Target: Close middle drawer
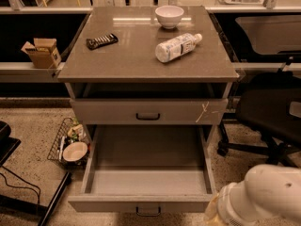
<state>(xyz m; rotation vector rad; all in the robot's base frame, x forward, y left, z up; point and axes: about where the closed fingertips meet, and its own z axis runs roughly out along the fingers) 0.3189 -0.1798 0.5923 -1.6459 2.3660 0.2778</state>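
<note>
The middle drawer (141, 203) is pulled far out of the grey cabinet, and its shallow grey inside (148, 161) is empty. Its small dark handle (148, 212) sits at the centre of the front, near the bottom edge of the view. Above it is the top drawer front (148, 111) with a whitish cross mark (203, 111). The lowest drawer is hidden under the open one. My white arm (265, 197) fills the lower right corner. My gripper (210, 213) shows only as a yellowish part at the bottom edge, just beside the open drawer's right front corner.
On the cabinet top (131, 62) are a white bowl (169, 15), a lying plastic bottle (176, 46) and a dark snack bar (101, 41). A cardboard box (42, 52) sits on a ledge at left. A wire basket (70, 145) stands on the floor at left, a black office chair (273, 112) at right.
</note>
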